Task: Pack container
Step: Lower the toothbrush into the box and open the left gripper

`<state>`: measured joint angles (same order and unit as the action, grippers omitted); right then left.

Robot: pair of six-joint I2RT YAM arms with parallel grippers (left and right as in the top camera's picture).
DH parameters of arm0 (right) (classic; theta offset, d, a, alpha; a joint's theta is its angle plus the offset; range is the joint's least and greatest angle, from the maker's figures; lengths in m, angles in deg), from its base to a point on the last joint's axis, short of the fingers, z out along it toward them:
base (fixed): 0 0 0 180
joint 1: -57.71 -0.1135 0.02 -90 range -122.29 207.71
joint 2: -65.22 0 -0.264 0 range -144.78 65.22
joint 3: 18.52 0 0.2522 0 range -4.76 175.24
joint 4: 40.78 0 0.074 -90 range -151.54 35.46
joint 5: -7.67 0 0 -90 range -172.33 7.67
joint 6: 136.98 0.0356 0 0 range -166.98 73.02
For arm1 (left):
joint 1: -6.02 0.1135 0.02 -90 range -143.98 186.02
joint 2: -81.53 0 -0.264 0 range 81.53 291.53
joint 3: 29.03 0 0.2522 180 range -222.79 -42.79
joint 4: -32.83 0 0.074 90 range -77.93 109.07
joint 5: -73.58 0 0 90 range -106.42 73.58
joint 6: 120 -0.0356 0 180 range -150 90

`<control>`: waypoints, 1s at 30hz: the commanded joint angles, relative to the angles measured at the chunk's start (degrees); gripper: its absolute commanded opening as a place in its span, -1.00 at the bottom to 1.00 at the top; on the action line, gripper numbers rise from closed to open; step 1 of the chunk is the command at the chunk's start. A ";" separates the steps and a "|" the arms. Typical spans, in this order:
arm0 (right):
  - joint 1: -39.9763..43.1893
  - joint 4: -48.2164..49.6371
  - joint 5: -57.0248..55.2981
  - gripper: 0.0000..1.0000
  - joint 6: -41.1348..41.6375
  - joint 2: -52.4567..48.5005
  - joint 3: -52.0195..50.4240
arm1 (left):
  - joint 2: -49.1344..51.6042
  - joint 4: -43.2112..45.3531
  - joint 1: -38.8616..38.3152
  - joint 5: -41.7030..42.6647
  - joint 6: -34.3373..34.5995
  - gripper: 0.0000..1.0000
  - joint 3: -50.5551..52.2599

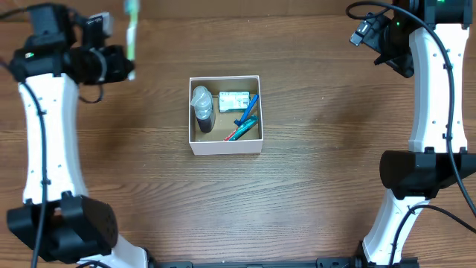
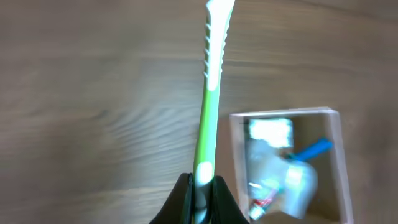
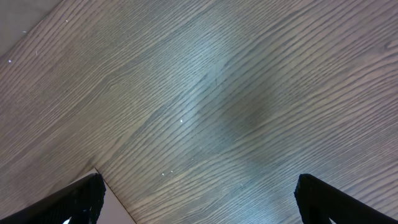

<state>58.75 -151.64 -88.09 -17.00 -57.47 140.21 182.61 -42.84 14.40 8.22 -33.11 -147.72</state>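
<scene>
Wooden table (image 1: 335, 186) all around container (image 1: 225, 148)

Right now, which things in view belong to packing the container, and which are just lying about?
In the job: container; green toothbrush, clamped in the left gripper; already inside: spray bottle, white packet, blue-handled item, red-and-teal item.
Lying about: nothing loose that I can see; right gripper open, empty, over the table.
</scene>
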 commanded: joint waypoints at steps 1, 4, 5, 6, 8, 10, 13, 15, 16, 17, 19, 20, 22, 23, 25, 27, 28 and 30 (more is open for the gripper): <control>0.11 0.13 0.07 1.00 0.00 0.52 0.85 | -4.63 -1.97 -9.86 2.10 -11.74 -0.90 -2.38; 0.11 0.13 0.07 1.00 0.00 0.52 0.85 | -5.07 -5.33 -19.43 -1.70 -18.86 -0.87 -2.38; 0.11 0.13 0.07 1.00 0.00 0.52 0.85 | -4.92 -6.01 -21.11 -3.50 -19.30 -0.87 -2.38; 0.11 0.13 0.07 1.00 0.00 0.52 0.85 | -4.79 -7.02 -23.23 -6.14 -19.76 -0.87 -2.36; 0.11 0.13 0.07 1.00 0.00 0.52 0.85 | -4.55 -8.00 -25.35 -9.97 -19.85 -0.86 -1.88; 0.11 0.13 0.07 1.00 0.00 0.52 0.85 | -4.07 -8.61 -26.25 -11.78 -19.82 -0.87 -1.14; 0.11 0.13 0.07 1.00 0.00 0.52 0.85 | -3.23 -8.68 -26.29 -11.72 -18.93 -0.86 2.54; 0.11 0.13 0.07 1.00 0.00 0.52 0.85 | -2.97 -8.44 -26.29 -11.74 -18.93 -0.86 4.68; 0.11 0.13 0.07 1.00 0.00 0.52 0.85 | -2.93 -8.09 -26.29 -11.74 -18.84 -0.86 6.23; 0.11 0.13 0.07 1.00 0.00 0.52 0.85 | -2.93 -7.21 -26.29 -11.72 -18.51 -0.85 8.44; 0.11 0.13 0.07 1.00 0.00 0.52 0.85 | -2.93 -5.70 -26.32 -11.67 -18.51 -0.84 12.02; 0.11 0.13 0.07 1.00 0.00 0.52 0.85 | -2.93 -4.55 -26.32 -11.65 -18.51 -0.83 14.19; 0.11 0.13 0.07 1.00 0.00 0.52 0.85 | -2.93 -2.27 -26.32 -11.54 -18.25 -0.84 18.47; 0.11 0.13 0.07 1.00 0.00 0.52 0.85 | -2.93 -1.42 -26.32 -11.54 -18.27 -0.84 20.02; 0.11 0.13 0.07 1.00 0.00 0.52 0.85 | -2.93 0.81 -26.29 -11.54 -18.25 -0.85 23.71; 0.11 0.13 0.07 1.00 0.00 0.52 0.85 | -2.93 3.63 -26.29 -11.58 -18.05 -0.82 27.21; 0.11 0.13 0.07 1.00 0.00 0.52 0.85 | -2.93 4.90 -26.32 -11.58 -18.01 -0.80 28.50; 0.11 0.13 0.07 1.00 0.00 0.52 0.85 | -2.93 7.37 -26.29 -11.58 -17.84 -0.76 30.58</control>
<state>58.75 -151.62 -88.06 -17.00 -57.47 140.21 179.53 -37.94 -11.91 -3.40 -51.14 -119.94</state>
